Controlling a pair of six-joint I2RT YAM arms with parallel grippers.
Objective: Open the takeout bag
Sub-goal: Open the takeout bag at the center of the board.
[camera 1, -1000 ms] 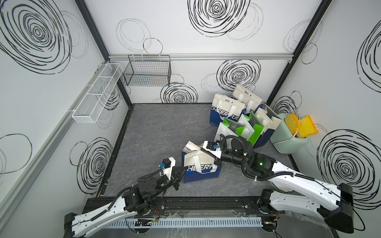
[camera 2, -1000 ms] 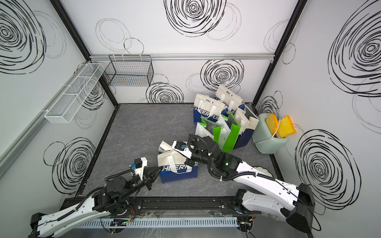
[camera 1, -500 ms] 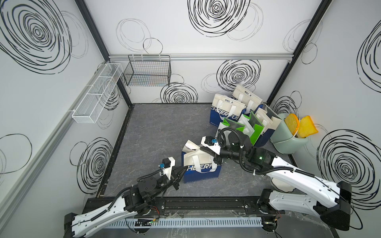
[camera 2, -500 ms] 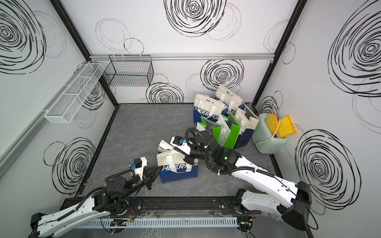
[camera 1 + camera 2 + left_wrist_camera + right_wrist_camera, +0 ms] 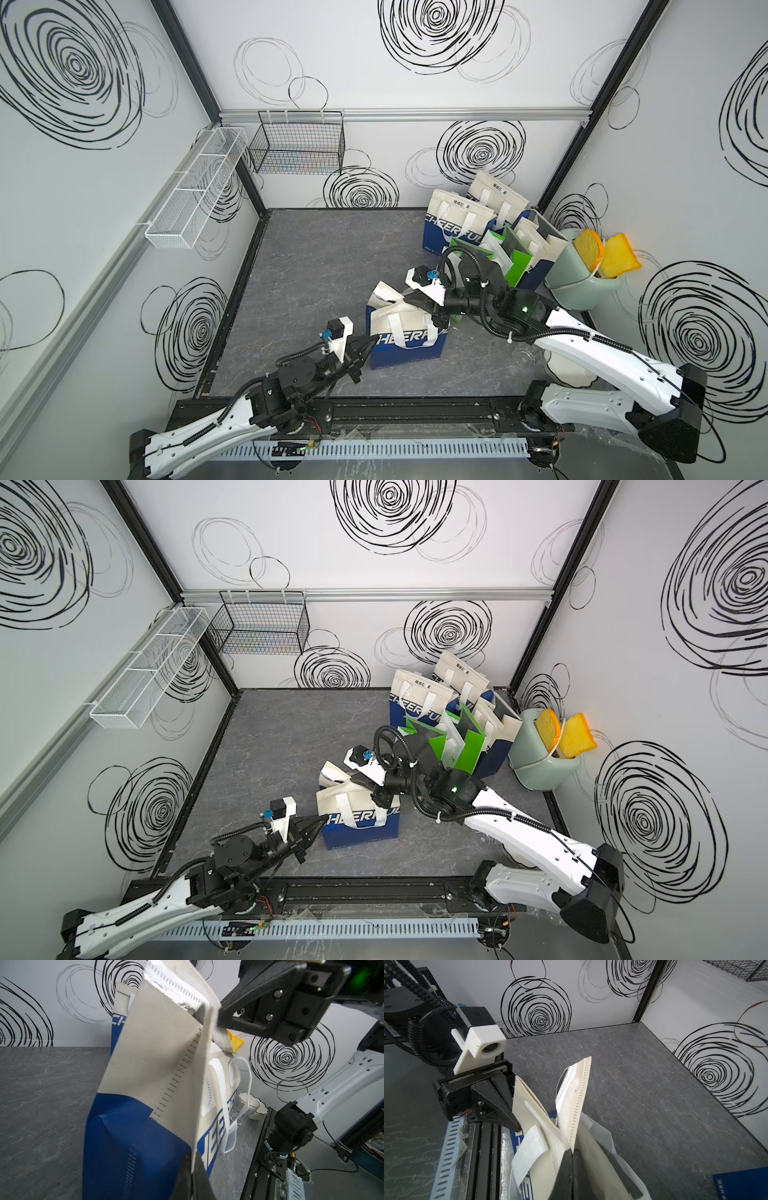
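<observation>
While the worktop [image 5: 316, 266] carries the takeout bag [image 5: 405, 349] upright near the middle of its front edge, we see both grippers clamped on it. Right gripper [image 5: 572, 1154]: jaws pinched tight on a top flap. Left gripper [image 5: 193, 1160]: jaws pinched tight on the upright edge at the bag's left end, well below the top. Flaps splayed apart.

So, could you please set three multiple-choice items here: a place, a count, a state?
1. The black wire basket hangs on: A back wall; B floor; C right arm.
2. The pale green bin holds how many yellow slices: A one; B two; C four.
3. The right pincer is: A wide open; B shut on the takeout bag's flap; C on the floor.
1 A, it hooks over the wall rail; 2 B, two stand together; 3 B, the flap is pinched in it.
</observation>
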